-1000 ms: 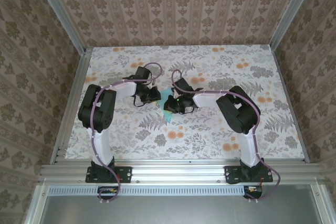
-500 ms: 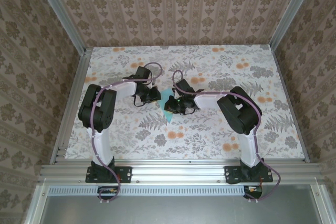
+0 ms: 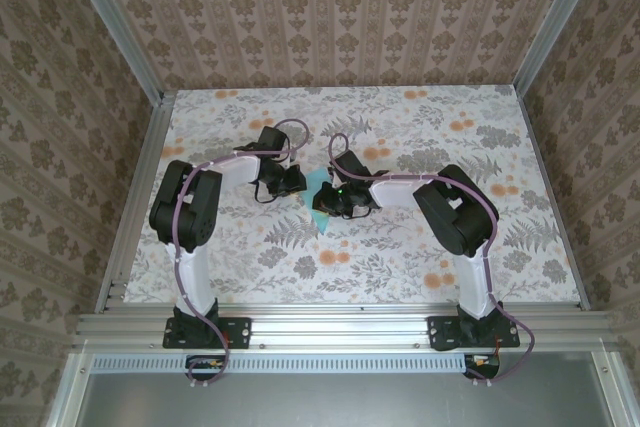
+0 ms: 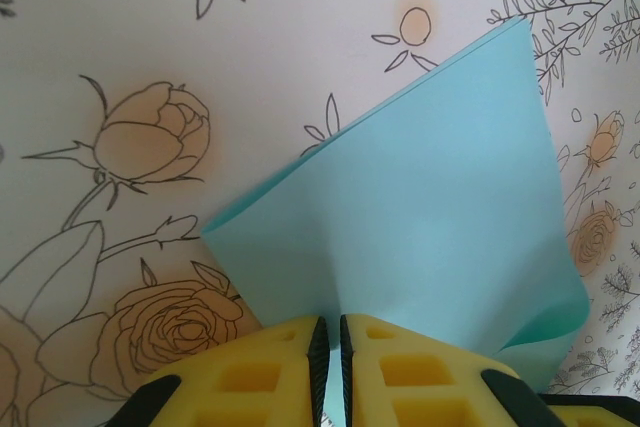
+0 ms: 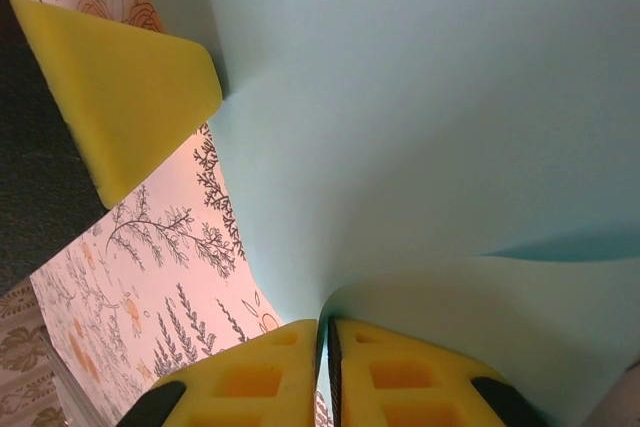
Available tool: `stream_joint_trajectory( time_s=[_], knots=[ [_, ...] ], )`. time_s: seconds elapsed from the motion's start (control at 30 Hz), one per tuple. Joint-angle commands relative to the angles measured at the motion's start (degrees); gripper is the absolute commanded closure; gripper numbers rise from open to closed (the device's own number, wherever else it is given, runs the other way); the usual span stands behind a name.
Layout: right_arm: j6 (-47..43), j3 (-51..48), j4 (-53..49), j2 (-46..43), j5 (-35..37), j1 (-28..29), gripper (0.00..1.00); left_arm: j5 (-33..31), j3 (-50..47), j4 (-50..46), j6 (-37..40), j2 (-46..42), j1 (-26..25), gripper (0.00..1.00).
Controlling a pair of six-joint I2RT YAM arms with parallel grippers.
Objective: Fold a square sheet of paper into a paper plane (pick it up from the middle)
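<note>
Floral-print tabletop, patterned brown walls, aluminium rail along near edge

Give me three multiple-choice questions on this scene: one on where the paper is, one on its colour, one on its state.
1. Where is the paper?
A. Middle of the table, between the left jaws and right jaws
B. At the far right corner
C. Hanging off the near edge

2. What colour is it?
A. Red
B. Turquoise
C. White

3. What state is it in?
A. Lying flat, untouched
B. Folded into a finished dart
C. Pinched by both jaws and bent

Answers:
1 A: the top view shows it mid-table, where the two wrists meet.
2 B: both wrist views show a turquoise sheet.
3 C: each wrist view shows jaws shut on a curved sheet.
</note>
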Motion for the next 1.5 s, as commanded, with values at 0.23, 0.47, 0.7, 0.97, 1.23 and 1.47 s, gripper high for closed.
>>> stream_joint_trajectory(
  time_s=[0.23,0.47,0.7,0.97,1.23,1.47],
  knots=[
    [1.23,-2.20,-0.02,-0.03,3.08,0.00,0.72,-2.80,-0.25,-4.69,1.22,1.64,-0.56,0.84],
    [0.84,-3.77,0.31,-0.69,3.38,-0.05,0.81,-1.93,2.28,-5.91,1.52,-0.72,-0.57,0.84],
    [0.57,-4.82,2.25,-0.86,2.08,-0.09,0.64,-1.82,3.04,-6.59,1.76,0.18,-0.60,0.84],
    [0.66,-5.51,1.72,-1.26,2.91,-0.52,0.80,-1.91,2.43,-6.55,1.74,1.13,-0.56,0.84],
    [0.62,-5.40,0.28,-0.65,3.36,-0.60,0.98,-0.99,2.72,-6.57,1.60,-0.77,-0.54,0.84],
    [0.09,-5.26,-0.69,0.08,3.24,-0.61,1.00,5.93,-1.60,-2.12,-1.36,-7.82,-1.11,0.84]
  ],
)
